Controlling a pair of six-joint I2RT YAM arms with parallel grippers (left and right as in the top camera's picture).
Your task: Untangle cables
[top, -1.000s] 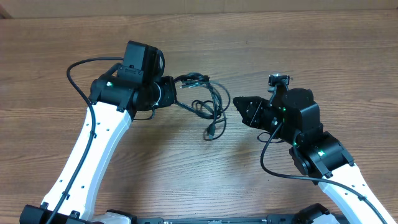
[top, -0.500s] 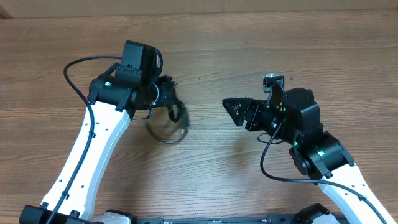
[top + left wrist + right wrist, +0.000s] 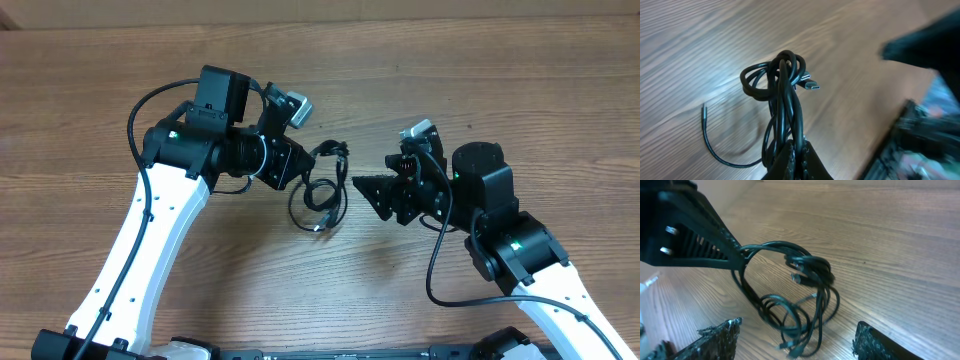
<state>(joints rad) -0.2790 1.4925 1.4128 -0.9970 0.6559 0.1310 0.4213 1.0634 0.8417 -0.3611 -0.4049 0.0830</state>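
**Cable bundle pinched by left arm, right fingers spread**

Change from earlier frames: a second ago the cables lay spread out between the two arms, close to the right gripper's tip. Half a second ago they were a blurred clump under the left gripper. Now the left wrist has rolled over, and the cables [image 3: 320, 187] sit just right of the left gripper [image 3: 298, 170], between it and the right gripper [image 3: 362, 186]. The right gripper has shifted slightly and does not touch the bundle.

Left fingers [image 3: 799, 161]: closed narrow on several strands of the bundle, which run straight out from the pinch.

Right fingers [image 3: 720, 336]: wide apart, nothing between them; the bundle sits ahead of the gap.

Cable appearance: thin black cords, gathered into a few overlapping loops with a tight twist at the far end. A small silvery plug [image 3: 810, 86] sticks out beside that twist. One loose thin tail [image 3: 710, 135] curves away over the wood-grain desk [image 3: 480, 80]. The lower loops reach down toward the desk; whether they rest on it cannot be told.
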